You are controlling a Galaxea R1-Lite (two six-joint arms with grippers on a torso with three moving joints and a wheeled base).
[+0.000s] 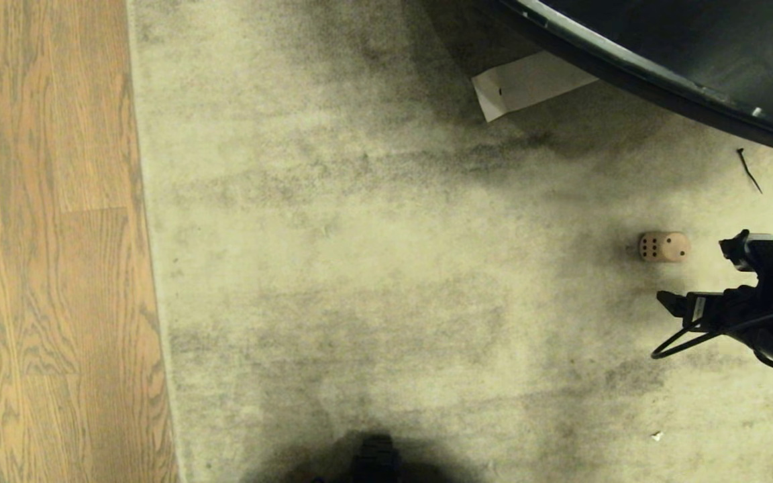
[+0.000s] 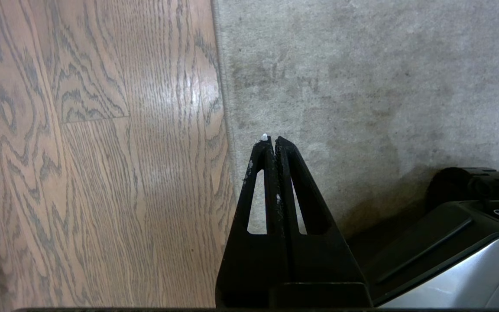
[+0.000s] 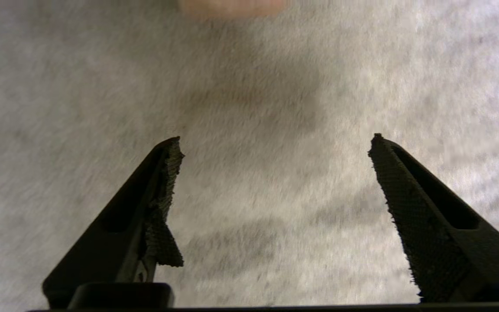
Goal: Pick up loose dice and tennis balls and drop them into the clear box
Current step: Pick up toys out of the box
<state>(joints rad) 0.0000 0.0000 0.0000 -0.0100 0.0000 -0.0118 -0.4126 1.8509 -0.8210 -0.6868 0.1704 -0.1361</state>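
Observation:
One cream die (image 1: 663, 247) with dark pips lies on the grey carpet at the right. My right gripper (image 1: 695, 274) reaches in from the right edge, open wide with nothing between its fingers, and sits just short of the die. In the right wrist view the die (image 3: 232, 5) is a pale blur ahead of the open right gripper (image 3: 275, 141). My left gripper (image 2: 271, 139) is shut and empty, parked over the carpet's edge by the wood floor. Tennis balls and the clear box are out of view.
A dark round tabletop (image 1: 695, 60) overhangs the far right, with a white paper (image 1: 527, 84) under its edge. A black cable tie (image 1: 749, 171) lies beyond the die. Wood floor (image 1: 44, 241) runs along the left. My base (image 2: 457, 242) is beside the left gripper.

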